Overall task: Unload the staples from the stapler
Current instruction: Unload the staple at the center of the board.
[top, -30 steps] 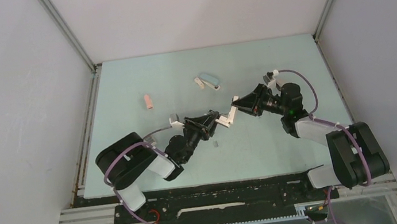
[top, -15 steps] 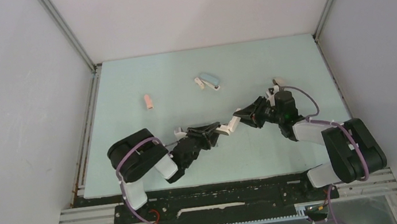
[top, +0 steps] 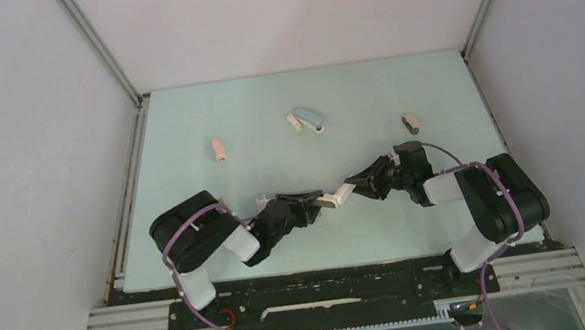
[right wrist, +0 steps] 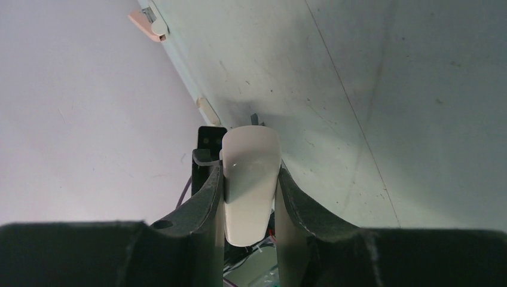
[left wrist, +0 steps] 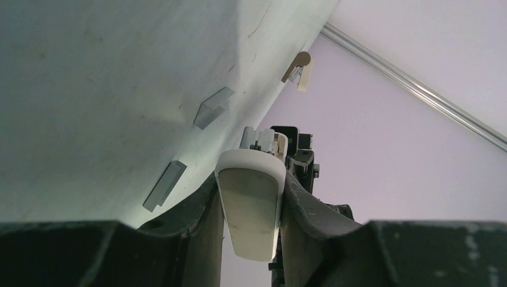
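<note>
Step in hand: probably opening the white stapler (top: 334, 199), held low over the table (top: 265, 109).
Left gripper (left wrist: 251, 200): pinching one end of the stapler.
Right gripper (right wrist: 250, 191): pinching the other end.
Staples (left wrist: 213, 107): two grey strips lying on the table, just beside the stapler.
Next move: let go with the right gripper, keep hold with the left; the magazine cannot be seen.

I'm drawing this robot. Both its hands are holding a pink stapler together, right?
Not quite: the stapler that the left gripper and right gripper hold together is white, as both wrist views show. The pink stapler lies untouched on the table.
</note>
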Robot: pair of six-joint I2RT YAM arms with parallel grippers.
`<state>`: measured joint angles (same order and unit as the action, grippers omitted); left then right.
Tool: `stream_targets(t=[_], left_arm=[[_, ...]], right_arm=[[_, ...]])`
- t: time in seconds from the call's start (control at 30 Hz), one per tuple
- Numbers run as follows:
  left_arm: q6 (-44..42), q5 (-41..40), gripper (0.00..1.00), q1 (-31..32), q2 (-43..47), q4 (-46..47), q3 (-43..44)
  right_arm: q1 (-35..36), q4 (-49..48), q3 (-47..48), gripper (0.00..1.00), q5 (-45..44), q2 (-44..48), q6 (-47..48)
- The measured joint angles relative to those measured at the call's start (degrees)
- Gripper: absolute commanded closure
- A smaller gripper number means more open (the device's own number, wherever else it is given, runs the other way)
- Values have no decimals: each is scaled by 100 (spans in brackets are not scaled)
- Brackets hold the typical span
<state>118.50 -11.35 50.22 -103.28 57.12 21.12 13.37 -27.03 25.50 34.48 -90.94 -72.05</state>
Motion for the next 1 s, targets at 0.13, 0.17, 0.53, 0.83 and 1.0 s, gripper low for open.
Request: stream_targets(t=[0.13,0.17,0.53,0.83,1.0], left_arm=[[15,0,99,-22,2,-7,15],[15,0,100,-26,4,-11,22],[4,2,100,-59,-162,369,44],[-120,7,100,-81,-227,949,157],[-254,7,100,-87,-236,1145,186]], right_arm=[[-15,-85,0,100,11,-17,-4],[-26,-125,0,97,22,-42,-2],[-138,-684,0,39,212,-256,79],[-332,-994,-26,0,258,-264,105],[-544,-1180,-35,0,496,-212,120]])
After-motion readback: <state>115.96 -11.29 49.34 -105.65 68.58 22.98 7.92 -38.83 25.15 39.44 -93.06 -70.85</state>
